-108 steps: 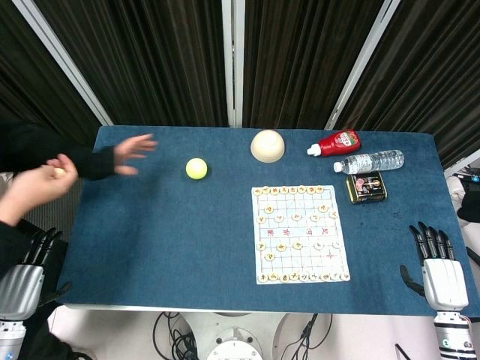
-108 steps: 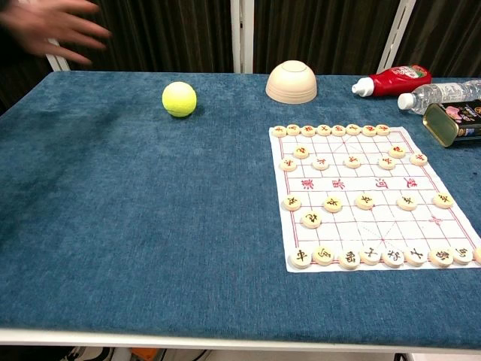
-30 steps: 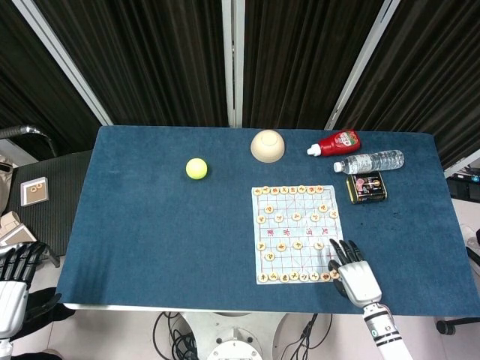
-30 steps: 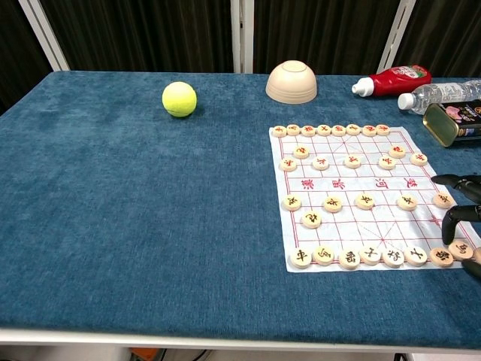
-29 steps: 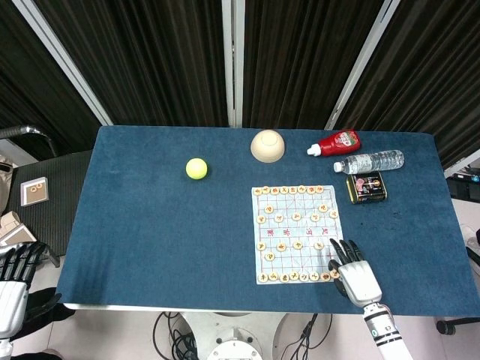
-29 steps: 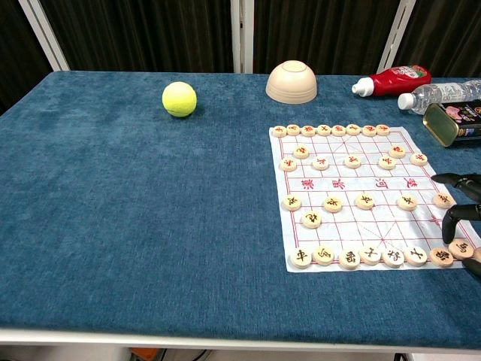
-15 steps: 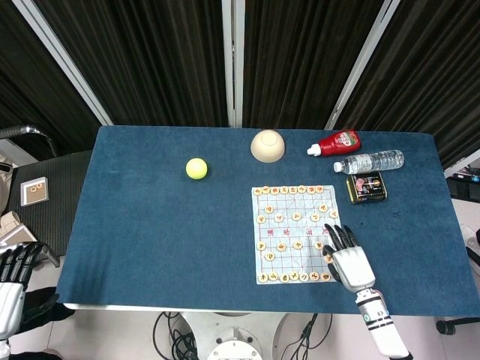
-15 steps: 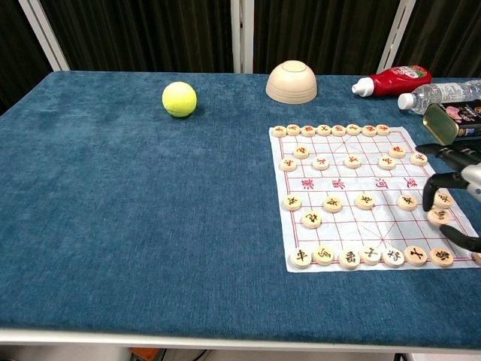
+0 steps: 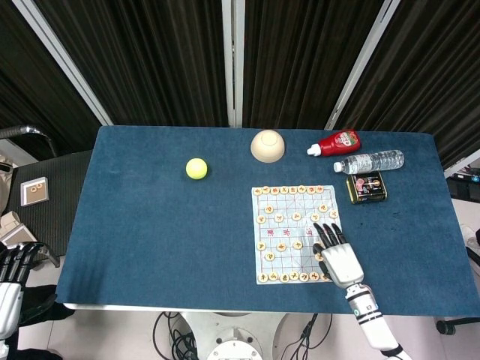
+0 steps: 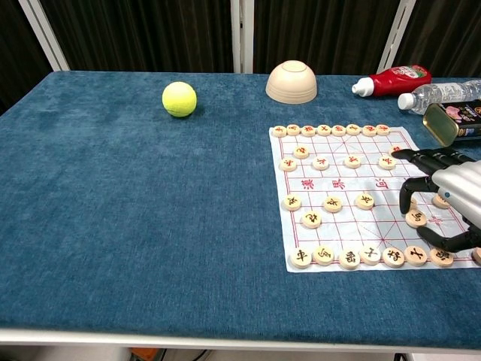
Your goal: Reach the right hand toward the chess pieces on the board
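On the board's point(image 9: 279, 251) right side, the right hand point(image 9: 339, 259) is down among the chess pieces point(image 10: 333, 204) — fingers spread, holding one; left hand point(image 9: 9, 289) off the counter point(image 9: 150, 240), grip unclear.

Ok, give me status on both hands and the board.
Right hand down on the board's right side, fingers spread, holding a chess piece. Other chess pieces not gripped. Left hand off the table, idle. Nothing in the way.

Dark pleated curtains point(image 9: 165, 60) behind table point(image 9: 150, 240)
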You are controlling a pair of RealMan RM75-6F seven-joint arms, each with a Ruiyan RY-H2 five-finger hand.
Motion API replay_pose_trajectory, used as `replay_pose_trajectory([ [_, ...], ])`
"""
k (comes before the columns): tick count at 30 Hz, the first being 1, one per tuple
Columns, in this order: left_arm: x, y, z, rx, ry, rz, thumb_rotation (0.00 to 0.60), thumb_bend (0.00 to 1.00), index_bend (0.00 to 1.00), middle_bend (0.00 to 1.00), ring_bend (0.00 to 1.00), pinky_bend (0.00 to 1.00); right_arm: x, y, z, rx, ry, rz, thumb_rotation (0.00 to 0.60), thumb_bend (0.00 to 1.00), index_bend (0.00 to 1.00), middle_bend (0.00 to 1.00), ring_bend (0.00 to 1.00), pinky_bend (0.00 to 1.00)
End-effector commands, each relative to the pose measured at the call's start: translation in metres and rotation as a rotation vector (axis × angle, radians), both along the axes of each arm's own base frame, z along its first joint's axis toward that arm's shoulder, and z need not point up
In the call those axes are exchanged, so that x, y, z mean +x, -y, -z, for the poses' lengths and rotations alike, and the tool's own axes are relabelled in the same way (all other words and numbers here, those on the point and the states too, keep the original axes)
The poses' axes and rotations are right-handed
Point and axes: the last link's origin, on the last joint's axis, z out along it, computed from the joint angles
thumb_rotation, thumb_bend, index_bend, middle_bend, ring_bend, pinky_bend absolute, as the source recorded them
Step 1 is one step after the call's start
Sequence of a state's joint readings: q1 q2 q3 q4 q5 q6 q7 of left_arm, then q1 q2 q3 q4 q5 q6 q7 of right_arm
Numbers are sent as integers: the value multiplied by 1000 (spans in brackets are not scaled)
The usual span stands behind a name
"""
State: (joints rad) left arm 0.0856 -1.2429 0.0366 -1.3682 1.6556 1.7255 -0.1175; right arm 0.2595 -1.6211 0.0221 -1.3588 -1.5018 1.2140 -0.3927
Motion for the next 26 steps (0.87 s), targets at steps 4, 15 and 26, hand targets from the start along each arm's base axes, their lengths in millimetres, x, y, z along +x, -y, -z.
replay_pose_trajectory([
  [4, 1, 0, 0, -1, -1, 3, 600, 119, 34, 21, 0, 18, -4, -2, -6, -12, 4, 8, 600, 299, 418, 0, 0, 0],
  [15, 6, -3, -2, 0, -7, 13, 600, 119, 34, 21, 0, 18, -6, -16, -60, -170, 63, -30, 600, 291, 240, 0, 0, 0],
  [26, 11, -13, 2, -27, -22, 16, 600, 119, 34, 20, 0, 18, -53, -66, -140, -310, 21, 138, 600, 267, 0, 0, 0, 0],
])
